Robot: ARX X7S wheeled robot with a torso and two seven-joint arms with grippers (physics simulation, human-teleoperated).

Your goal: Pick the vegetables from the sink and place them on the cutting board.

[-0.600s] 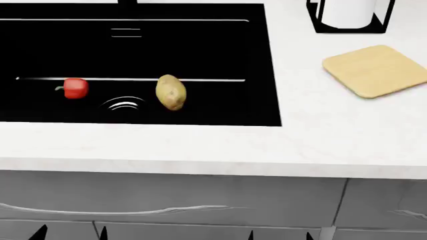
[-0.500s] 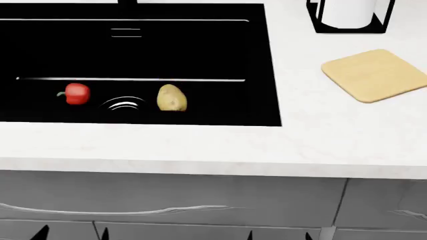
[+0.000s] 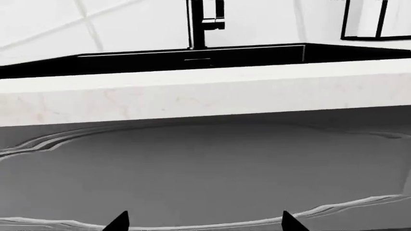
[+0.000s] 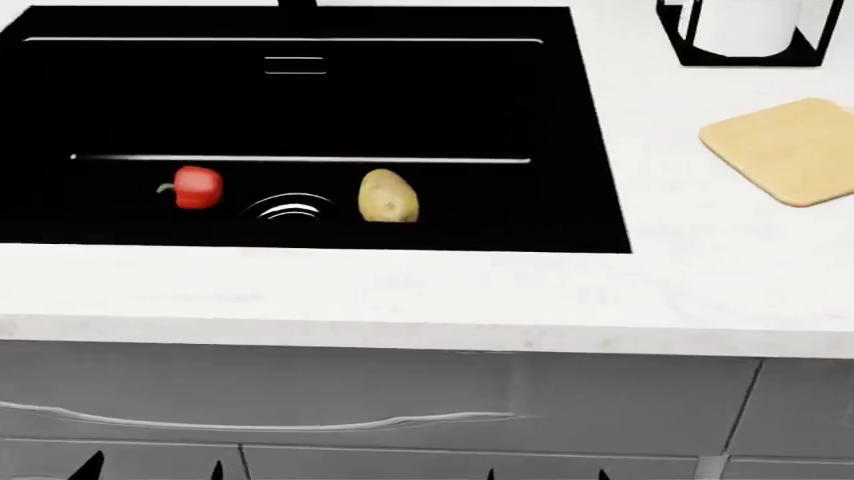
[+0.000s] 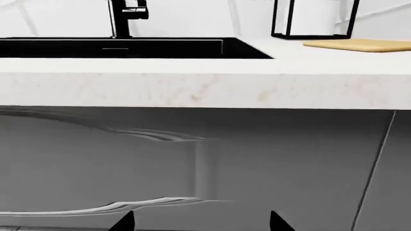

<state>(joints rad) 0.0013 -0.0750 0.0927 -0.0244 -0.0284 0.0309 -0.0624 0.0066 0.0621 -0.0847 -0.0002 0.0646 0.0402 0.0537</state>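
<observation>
Nothing of the task is done yet: both vegetables lie in the sink [image 4: 80, 110] and the cutting board [image 4: 787, 150] is bare. The red pepper [image 4: 196, 187] and the potato [image 4: 388, 196] rest on the sink floor toward its front wall, with the round drain [image 4: 290, 210] between them. The board lies on the worktop [image 4: 400, 290] well to the right of the sink, near the worktop's right side, just in front of the paper towel holder [image 4: 741, 35] at the back.

Both picks and both placements remain. The left gripper [image 3: 202, 222] and the right gripper [image 5: 199, 220] hang low in front of the cabinet [image 5: 192, 163], below the worktop's front edge. Each shows two fingertips spread apart with nothing between them.
</observation>
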